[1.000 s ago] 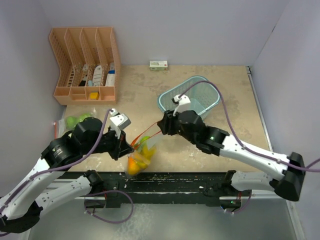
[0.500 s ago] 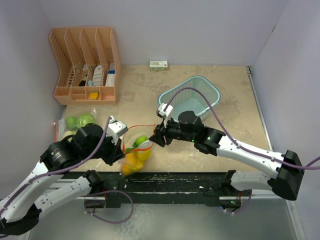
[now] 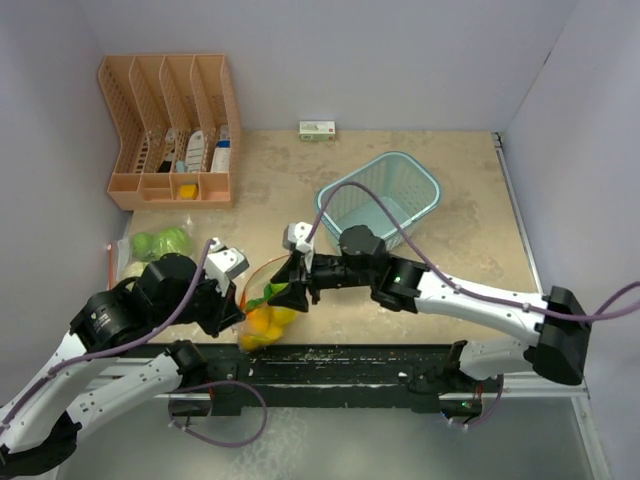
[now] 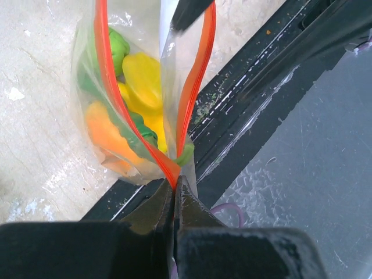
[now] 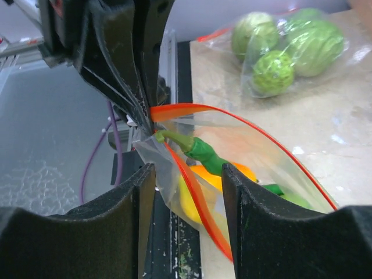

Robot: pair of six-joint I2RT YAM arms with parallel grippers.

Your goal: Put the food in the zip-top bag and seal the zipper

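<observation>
Top external shows right pincer (image 3: 287, 288), spread, slid left toward left pincer (image 3: 238, 306) pinching the zip-top bag (image 3: 265, 322).

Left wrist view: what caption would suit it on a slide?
Shut left gripper pinches one end of a zip-top bag of colourful toy food, its red zipper gaping open.

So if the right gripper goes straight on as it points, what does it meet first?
Probably the zip-top bag, at its zipper edge, and the green chili between its fingers; right behind, the left gripper pinching the bag's corner.
</observation>
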